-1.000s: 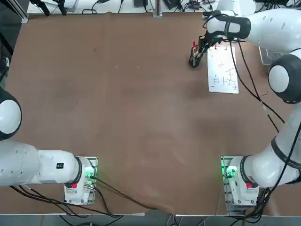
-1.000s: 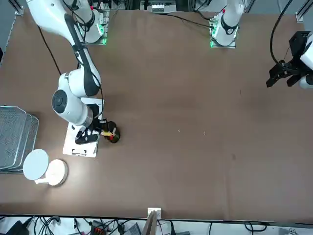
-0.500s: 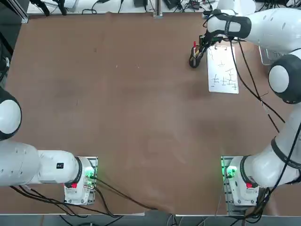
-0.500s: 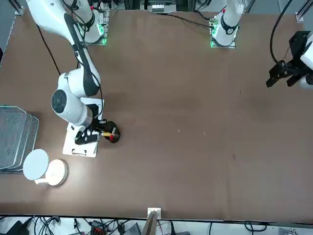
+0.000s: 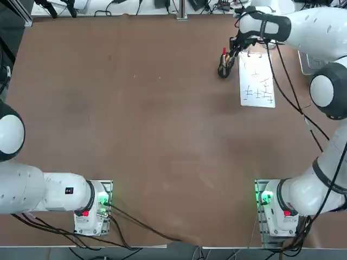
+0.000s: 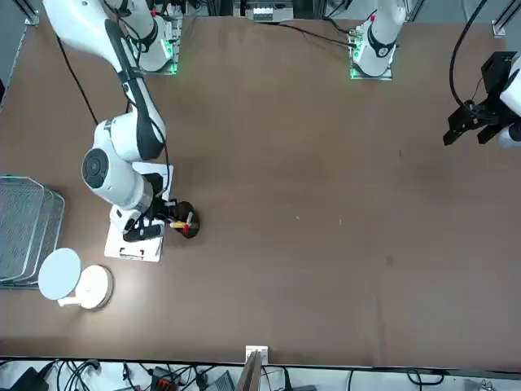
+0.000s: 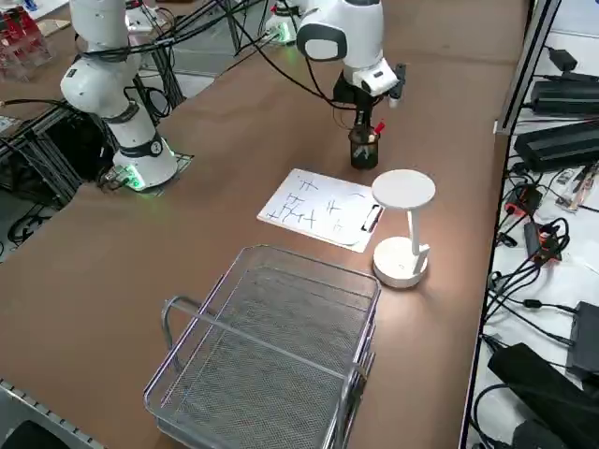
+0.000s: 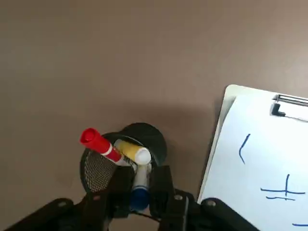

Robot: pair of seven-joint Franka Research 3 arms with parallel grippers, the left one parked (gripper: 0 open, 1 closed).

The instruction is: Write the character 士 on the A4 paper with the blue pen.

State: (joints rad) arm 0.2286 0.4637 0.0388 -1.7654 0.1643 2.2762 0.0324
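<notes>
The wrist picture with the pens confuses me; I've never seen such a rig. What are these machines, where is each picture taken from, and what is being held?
Two white robot arms stand at a brown table. Only the right one works. One camera looks down from overhead, one faces the robot across the table, one is raised at its right side, and one sits on the working wrist. The right pincer is above a black mesh pen cup, shut on the blue pen. A red pen and a yellow pen stand in the cup too. Beside it lies the clipped A4 paper. A wire basket and a white lamp are nearby.

A robotics lab: bench-mounted arms point(image 5: 303, 32), trailing cables point(image 7: 524, 253), power supplies point(image 7: 566, 140).
</notes>
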